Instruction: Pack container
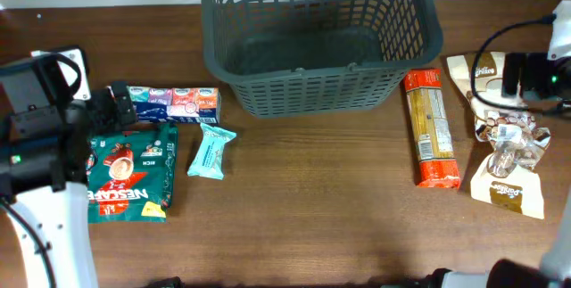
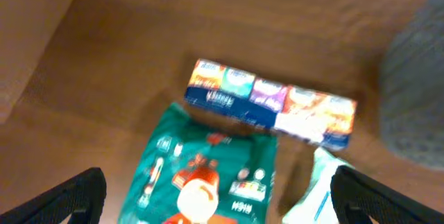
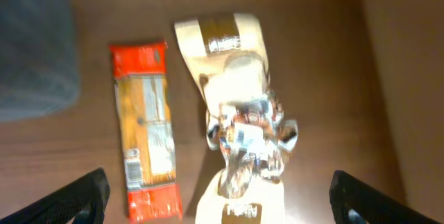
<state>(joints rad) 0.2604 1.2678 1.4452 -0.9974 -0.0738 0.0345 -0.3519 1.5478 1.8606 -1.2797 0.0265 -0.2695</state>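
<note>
The container is a dark grey lattice basket (image 1: 303,72) at the table's back centre, with nothing showing inside. It blurs into the left wrist view (image 2: 416,85) and the right wrist view (image 3: 31,50). My left gripper (image 2: 218,200) is open and empty, hovering over a green Nescafe packet (image 2: 208,175) with a multicolour row pack (image 2: 270,102) beyond it. In the overhead view the left gripper (image 1: 116,110) is beside that pack. My right gripper (image 3: 222,200) is open and empty above a clear and cream snack bag (image 3: 243,134).
A light-blue bar (image 1: 211,152) lies right of the green packet (image 1: 129,170). An orange pasta packet (image 1: 431,127) lies right of the basket, next to the snack bags (image 1: 508,159). A cable loops over the right arm (image 1: 535,74).
</note>
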